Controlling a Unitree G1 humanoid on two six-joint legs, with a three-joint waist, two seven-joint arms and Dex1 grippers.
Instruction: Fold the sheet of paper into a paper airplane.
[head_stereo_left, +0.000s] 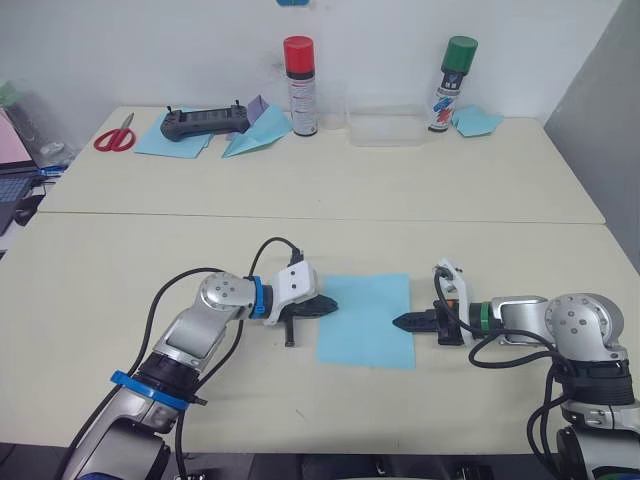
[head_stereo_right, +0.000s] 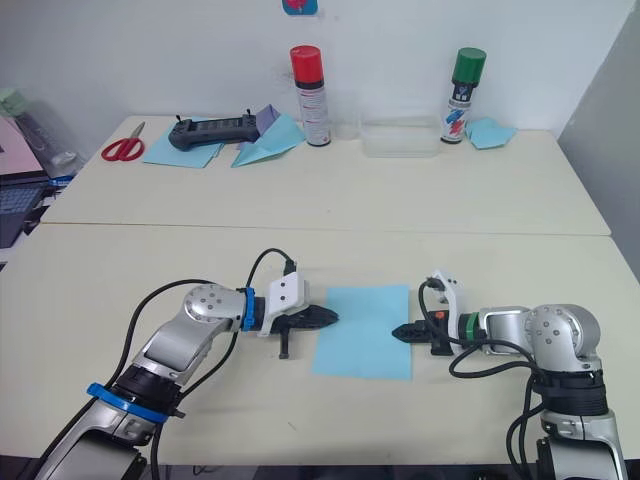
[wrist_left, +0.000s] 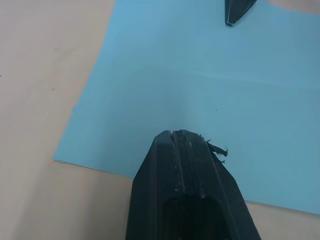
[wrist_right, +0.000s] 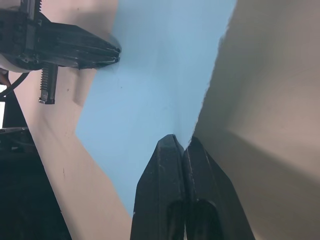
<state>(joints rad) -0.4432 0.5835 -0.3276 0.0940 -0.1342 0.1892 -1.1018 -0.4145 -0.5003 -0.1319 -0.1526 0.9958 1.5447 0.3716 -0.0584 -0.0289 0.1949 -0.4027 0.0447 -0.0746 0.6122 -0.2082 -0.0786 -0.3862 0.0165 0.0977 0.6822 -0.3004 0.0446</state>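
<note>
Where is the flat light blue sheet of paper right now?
The flat light blue sheet of paper lies on the near beige table, centred between the left gripper and the right gripper, both shut at its edges.

1. Along the back of the cream table (head_stereo_left: 330, 190) I saw red-handled scissors (head_stereo_left: 114, 135) and a black handheld controller (head_stereo_left: 205, 122) on light blue paper (head_stereo_left: 160, 138).
2. A red-capped spray can (head_stereo_left: 300, 86), a clear plastic box (head_stereo_left: 386, 126) and a green-capped spray can (head_stereo_left: 452, 83) stood further along.

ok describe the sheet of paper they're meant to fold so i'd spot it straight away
On the near table, look between the left tool and right tool. The sheet of paper lies flat there, plain light blue. Unlike the blue paper pieces by the spray cans on the far table, it is unfolded.
</note>
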